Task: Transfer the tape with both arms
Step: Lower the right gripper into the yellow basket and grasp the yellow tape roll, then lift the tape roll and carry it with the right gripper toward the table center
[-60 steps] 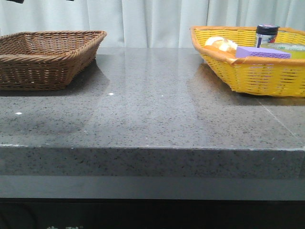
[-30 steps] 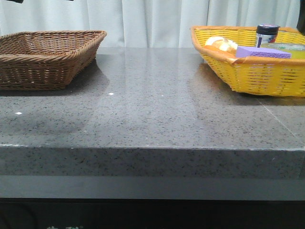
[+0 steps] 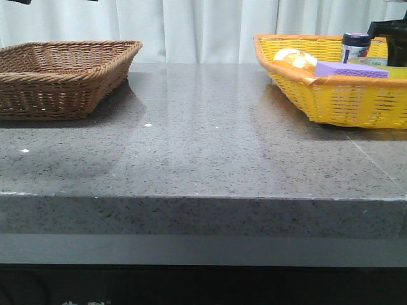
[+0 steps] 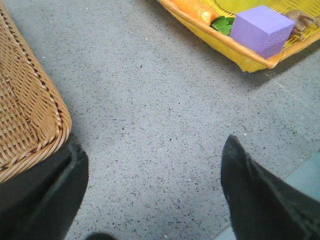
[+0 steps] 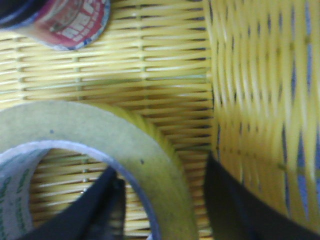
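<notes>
Right pincer stands open inside the yellow basket at the desk's far right corner, one finger in the hole of the tape, the other outside its wall, seemingly not yet gripping. Stiff, light and smooth, the roll should be pinched across that wall. Left pincer hangs wide open, empty, near the brown basket.

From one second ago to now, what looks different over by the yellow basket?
The black right gripper has come further into the front view at the far right edge, over the yellow woven basket. One second ago only a sliver of it was visible. The brown wicker basket, purple sponge block, dark-capped jar and grey stone table have not moved.
</notes>
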Controlling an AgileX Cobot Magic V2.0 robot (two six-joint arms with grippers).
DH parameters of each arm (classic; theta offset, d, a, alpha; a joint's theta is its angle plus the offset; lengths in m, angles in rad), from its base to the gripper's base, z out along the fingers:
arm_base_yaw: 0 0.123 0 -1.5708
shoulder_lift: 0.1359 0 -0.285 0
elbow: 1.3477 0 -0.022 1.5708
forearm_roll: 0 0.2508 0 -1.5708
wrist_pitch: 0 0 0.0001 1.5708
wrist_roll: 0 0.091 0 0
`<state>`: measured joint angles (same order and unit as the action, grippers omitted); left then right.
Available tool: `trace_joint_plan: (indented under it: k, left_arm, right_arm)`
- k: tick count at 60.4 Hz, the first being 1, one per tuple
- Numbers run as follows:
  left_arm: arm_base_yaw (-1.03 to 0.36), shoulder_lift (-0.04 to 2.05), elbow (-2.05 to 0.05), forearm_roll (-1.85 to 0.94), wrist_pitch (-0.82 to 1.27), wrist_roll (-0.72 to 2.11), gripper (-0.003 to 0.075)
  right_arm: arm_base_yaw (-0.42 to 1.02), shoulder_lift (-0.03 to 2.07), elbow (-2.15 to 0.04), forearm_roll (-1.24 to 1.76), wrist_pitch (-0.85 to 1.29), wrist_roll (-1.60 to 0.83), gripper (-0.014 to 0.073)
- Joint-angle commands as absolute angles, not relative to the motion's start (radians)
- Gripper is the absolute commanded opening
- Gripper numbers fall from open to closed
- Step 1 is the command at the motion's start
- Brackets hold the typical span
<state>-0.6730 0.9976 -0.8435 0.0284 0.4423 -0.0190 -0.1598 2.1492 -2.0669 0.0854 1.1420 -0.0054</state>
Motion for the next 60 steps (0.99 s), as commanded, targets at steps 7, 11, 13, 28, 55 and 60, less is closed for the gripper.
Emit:
trace_joint_plan:
  k: [7,11,13,28,55,60]
  left_arm:
    - [-0.683,0.988,-0.88,0.022,0.374,-0.018,0.0545]
    - [-0.683,0.988,-0.88,0.022,0.374,-0.018,0.0545]
    - [-0.683,0.988,-0.88,0.022,0.374,-0.018,0.0545]
    - [-0.683,0.988,-0.88,0.022,0.374,-0.018,0.0545]
    - [-0.683,0.988,-0.88,0.022,0.374,-0.018,0.0545]
    - [-0.683,0.99,-0.88,0.022,0.374,-0.018,0.0545]
  right_arm:
    - [-0.168,2.083,-2.116,0.095,1.137,-0.018,0.0152]
    - [-0.168,2.077,-2.126,0.095,1.15,-0.018,0.0152]
    - [-0.168,2.076,-2.133,0.095,1.159,-0.018,0.0152]
    - [-0.163,2.018,-2.173,0.103,1.207,-0.018,0.0152]
    - [0.031,1.858,-2.172,0.117,1.162,-0.022,0.0152]
    - [0.1,1.846,-2.172,0.117,1.163,-0.036,0.0152]
